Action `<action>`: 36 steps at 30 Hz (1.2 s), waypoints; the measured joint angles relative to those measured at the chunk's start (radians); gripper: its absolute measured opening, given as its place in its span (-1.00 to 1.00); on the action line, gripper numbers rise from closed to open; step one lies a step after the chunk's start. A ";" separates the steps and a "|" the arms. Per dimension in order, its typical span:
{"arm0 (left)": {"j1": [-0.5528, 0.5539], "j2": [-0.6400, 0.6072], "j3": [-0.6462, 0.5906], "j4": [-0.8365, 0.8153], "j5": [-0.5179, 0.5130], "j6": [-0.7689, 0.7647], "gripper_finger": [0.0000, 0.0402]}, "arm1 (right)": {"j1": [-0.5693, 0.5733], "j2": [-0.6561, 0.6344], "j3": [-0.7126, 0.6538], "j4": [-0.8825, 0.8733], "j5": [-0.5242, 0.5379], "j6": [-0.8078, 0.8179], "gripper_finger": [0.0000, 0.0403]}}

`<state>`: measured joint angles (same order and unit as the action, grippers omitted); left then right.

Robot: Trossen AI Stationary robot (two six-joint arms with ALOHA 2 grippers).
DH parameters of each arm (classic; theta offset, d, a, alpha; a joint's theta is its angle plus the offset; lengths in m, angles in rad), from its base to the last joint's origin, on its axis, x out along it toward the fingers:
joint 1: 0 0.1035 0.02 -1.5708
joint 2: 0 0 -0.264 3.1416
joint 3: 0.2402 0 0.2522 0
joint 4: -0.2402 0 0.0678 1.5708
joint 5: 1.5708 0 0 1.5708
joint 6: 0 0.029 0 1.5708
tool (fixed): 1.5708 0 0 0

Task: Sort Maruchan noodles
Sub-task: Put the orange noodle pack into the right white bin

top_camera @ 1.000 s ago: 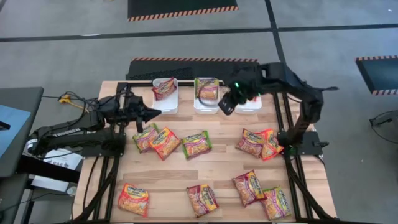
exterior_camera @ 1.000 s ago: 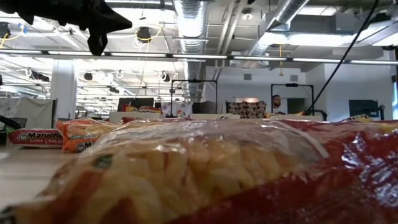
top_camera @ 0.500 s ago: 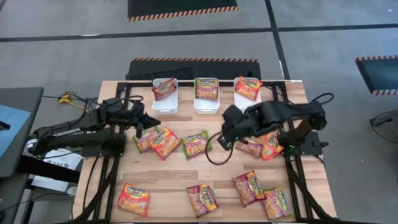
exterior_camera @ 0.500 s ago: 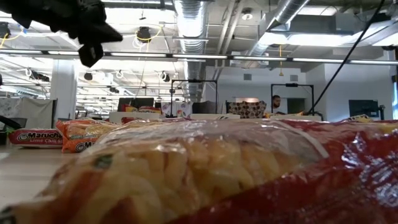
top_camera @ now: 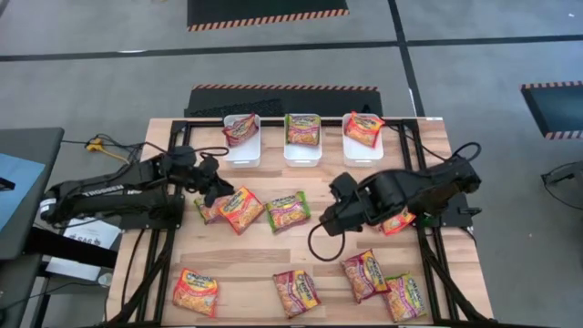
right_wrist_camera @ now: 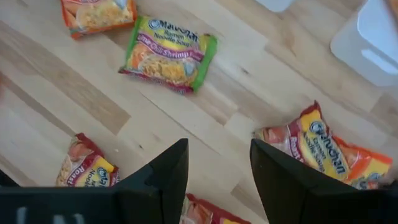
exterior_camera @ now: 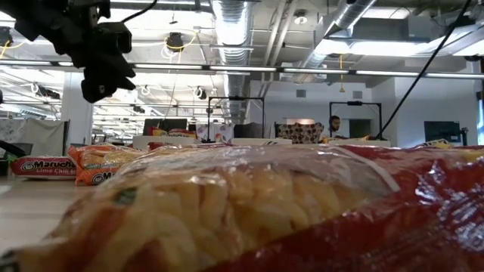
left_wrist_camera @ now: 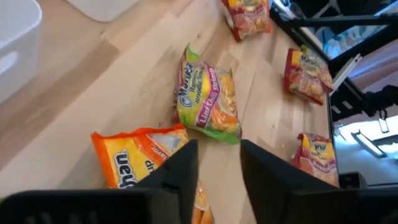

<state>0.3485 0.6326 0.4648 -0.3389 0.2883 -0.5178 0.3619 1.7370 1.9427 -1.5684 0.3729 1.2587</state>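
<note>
**Over the table's middle, both grippers hang empty**

From above, three white bins (top_camera: 301, 141) line the table's (top_camera: 319, 244) far edge, each holding a packet. Loose Maruchan noodles (top_camera: 288, 210) lie mid-table and along the near edge.

Low view: a packet (exterior_camera: 249, 204) fills the foreground.

Left wrist: the left gripper (left_wrist_camera: 219, 165), fingers parted, hovers over an orange packet (left_wrist_camera: 140, 155).

Right wrist: the right gripper (right_wrist_camera: 219, 165), half open, holds nothing.

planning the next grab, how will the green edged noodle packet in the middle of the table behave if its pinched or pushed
The green-edged packet lies flat, so rolling or tipping seems unlikely. Its glossy, crinkly wrapper looks slippery, so a push would probably slide it across the wooden table. It probably lifts lightly, and a hard pinch may crack the noodles inside.
</note>
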 joint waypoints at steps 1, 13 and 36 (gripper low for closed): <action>0.000 0.011 0.000 -0.001 -0.024 -0.004 -0.37 | 0.003 0.000 -0.005 0.005 0.000 0.001 -0.03; 0.013 0.232 0.000 -0.009 -0.149 -0.138 -0.06 | 0.005 0.000 -0.061 0.046 0.000 0.001 -0.03; 0.013 0.521 0.000 0.043 -0.061 -0.146 -0.05 | 0.005 0.000 -0.061 0.066 -0.004 -0.002 -0.03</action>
<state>0.3618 1.1536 0.4644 -0.2964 0.2275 -0.6640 0.3672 1.7370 1.8816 -1.5019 0.3690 1.2568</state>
